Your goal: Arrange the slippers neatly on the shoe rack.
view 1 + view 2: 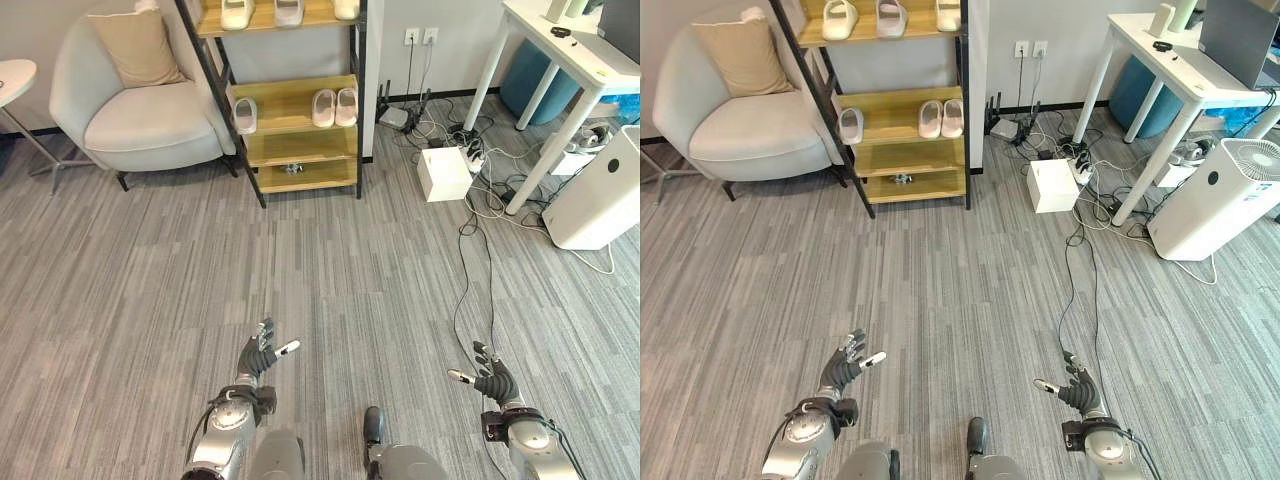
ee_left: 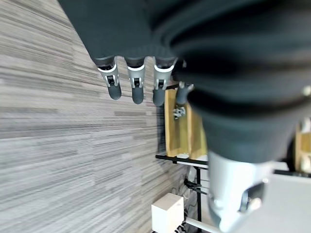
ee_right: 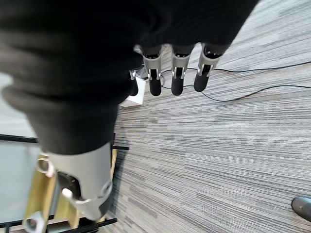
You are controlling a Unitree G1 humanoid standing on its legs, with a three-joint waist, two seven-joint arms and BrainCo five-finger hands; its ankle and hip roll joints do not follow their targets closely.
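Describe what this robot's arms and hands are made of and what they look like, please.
Both arms are smooth silver-grey shells. The left hand and the right hand each have a dark ribbed cover over the wrist and back, slim silver fingers capped with dark rounded tips, and a thumb set apart. Small screws show on the silver finger segments.

Left hand (image 2: 146, 48), straight fingers (image 2: 137, 90), above floor (image 2: 58, 126)

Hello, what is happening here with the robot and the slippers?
Neither hand is handling anything at this moment. The left hand and right hand hang open and empty above the grey floor, far from the shoe rack. On its middle shelf a pair of slippers sits side by side, with a single slipper apart at the left. More slippers sit on the shelf above.
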